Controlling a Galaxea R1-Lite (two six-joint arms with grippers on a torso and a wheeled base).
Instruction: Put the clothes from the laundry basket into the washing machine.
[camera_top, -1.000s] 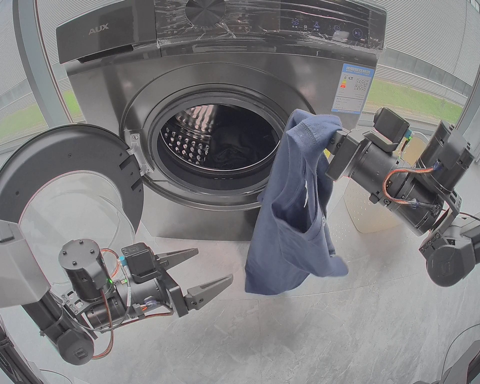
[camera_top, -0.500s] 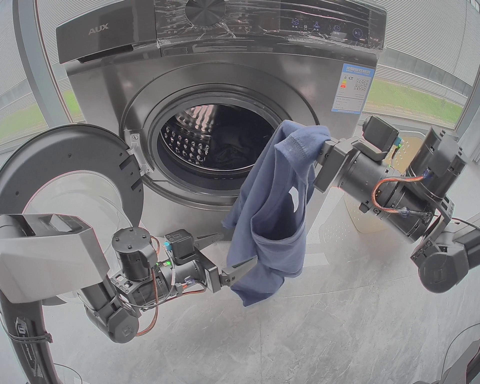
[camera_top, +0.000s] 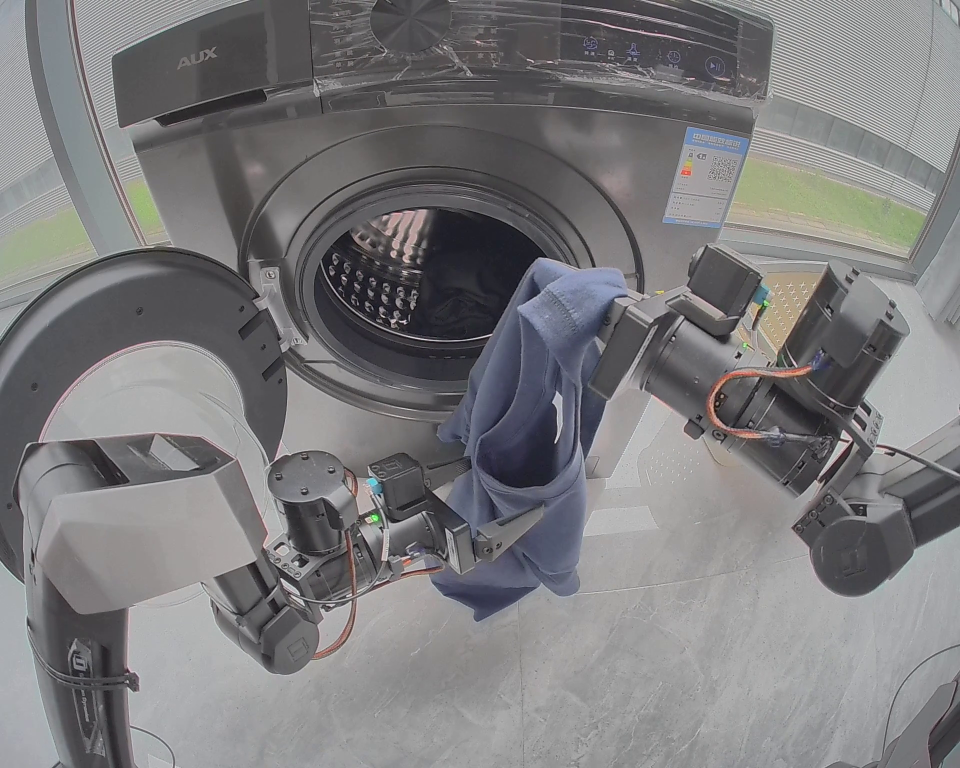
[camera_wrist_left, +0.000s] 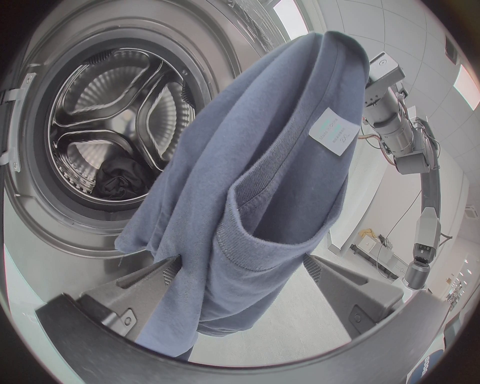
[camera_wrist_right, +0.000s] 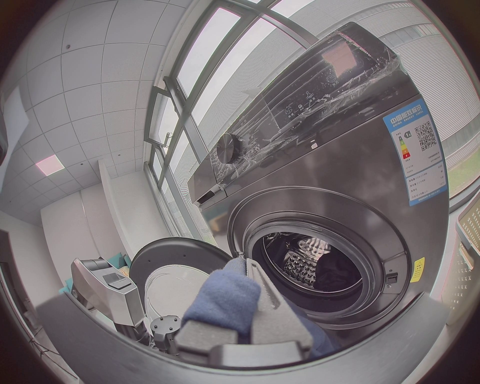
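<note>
A blue shirt (camera_top: 520, 420) hangs in front of the washing machine (camera_top: 400, 140), just right of and below the open drum (camera_top: 440, 275). My right gripper (camera_top: 600, 318) is shut on the shirt's top edge (camera_wrist_right: 222, 300). My left gripper (camera_top: 490, 497) is open lower down, one finger on each side of the shirt's hanging lower part (camera_wrist_left: 260, 175). The left fingers (camera_wrist_left: 150, 285) are spread wide around the cloth. A dark garment (camera_wrist_left: 120, 177) lies inside the drum.
The round machine door (camera_top: 130, 330) stands swung open at the left, close to my left arm. A pale perforated basket (camera_top: 792, 292) shows behind my right arm. Grey tiled floor (camera_top: 650, 650) stretches in front of the machine.
My right gripper has carried the shirt left, toward the drum opening. My left arm has come down and to the right, so its open fingers now straddle the shirt's lower part.
</note>
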